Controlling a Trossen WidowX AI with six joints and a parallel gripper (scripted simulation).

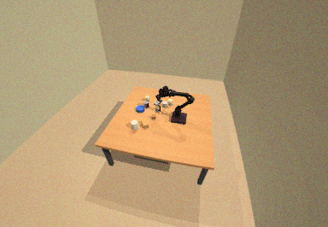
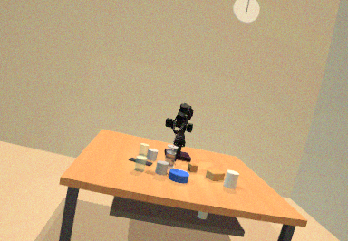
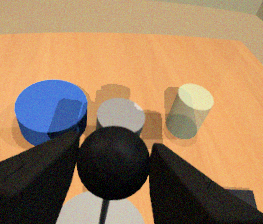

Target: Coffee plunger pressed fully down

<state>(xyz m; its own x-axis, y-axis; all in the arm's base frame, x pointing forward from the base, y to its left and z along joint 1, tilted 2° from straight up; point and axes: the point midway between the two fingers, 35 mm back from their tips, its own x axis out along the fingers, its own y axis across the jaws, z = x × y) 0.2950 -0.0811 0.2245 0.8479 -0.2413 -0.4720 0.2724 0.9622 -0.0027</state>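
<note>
The coffee press [image 1: 157,107] [image 2: 170,155] stands upright on the table, in front of the arm's base. In the wrist view its round pale lid [image 3: 127,212] shows at the bottom edge, with a thin dark rod [image 3: 103,212] rising from it to the round black plunger knob [image 3: 113,165]. The knob stands above the lid, with rod showing between them. My gripper [image 1: 158,98] [image 3: 115,147] is shut on the knob, one black finger on each side of it. The lower part of the press is hidden in the wrist view.
Beyond the press are a blue round dish [image 1: 140,108] [image 2: 178,176] [image 3: 52,104], a grey cylinder [image 2: 162,168] [image 3: 121,110] and a pale green cylinder [image 2: 140,163] [image 3: 196,97]. A dark flat pad [image 3: 243,196] lies to the right. A white cup [image 1: 134,125] [image 2: 231,179] and wooden block [image 2: 215,175] stand farther off.
</note>
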